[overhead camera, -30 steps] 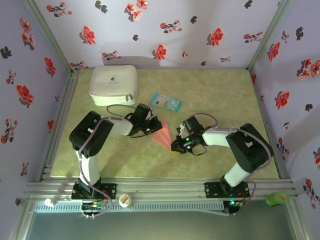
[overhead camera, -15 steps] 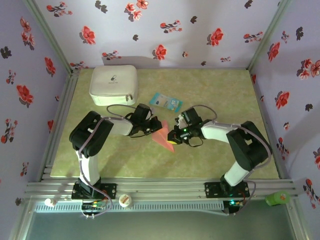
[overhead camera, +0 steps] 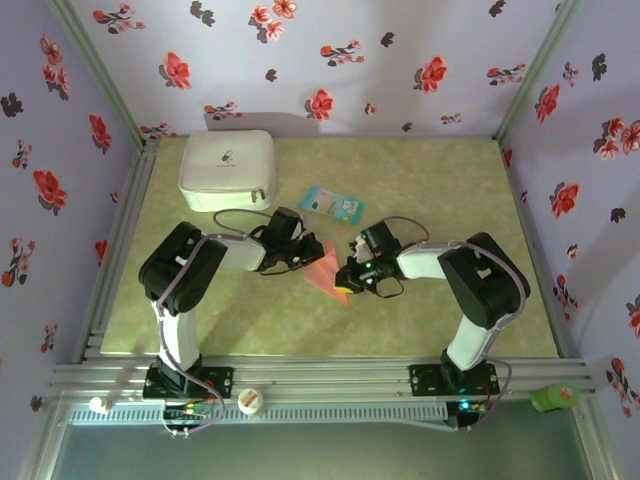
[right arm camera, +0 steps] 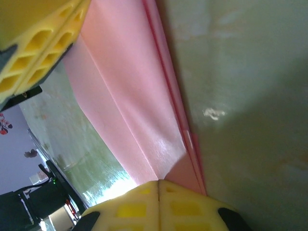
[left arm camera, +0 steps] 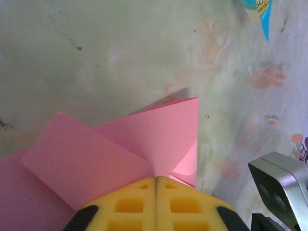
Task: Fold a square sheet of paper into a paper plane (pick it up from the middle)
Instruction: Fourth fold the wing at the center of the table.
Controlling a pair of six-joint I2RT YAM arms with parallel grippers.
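folded pink paper (overhead camera: pixel 322 266): flat on the green mottled table (overhead camera: pixel 450 190), near its middle, between the two grippers; from above a narrow wedge, point toward the near edge.
left gripper (overhead camera: pixel 303 256): down low at the paper's left side; yellow fingers (left arm camera: pixel 130 207) pressed together, seam closed, pinched on the paper's edge.
left wrist close-up: two overlapping pink flaps fanning out from the closed fingertips; one flap's far corner lifted slightly off the table, a thin shadow behind it.
right gripper (overhead camera: pixel 346 281): down low at the paper's right side, near the pointed end; yellow fingers (right arm camera: pixel 130 209) closed tight, clamped on the layered edge.
right wrist close-up: long straight creases running away from the fingertips; several stacked layers along the right-hand edge; left gripper's yellow pads at the top left corner, on the far end of the same paper.
arms: both bent inward, wrists facing each other across the paper.
white case (overhead camera: pixel 228 170): far-left corner of the table, well apart from the paper.
light-blue packet (overhead camera: pixel 331 204): flat on the table, beyond the paper, near but not touching it.
surroundings: pale walls with a red and dark flower print on three sides.
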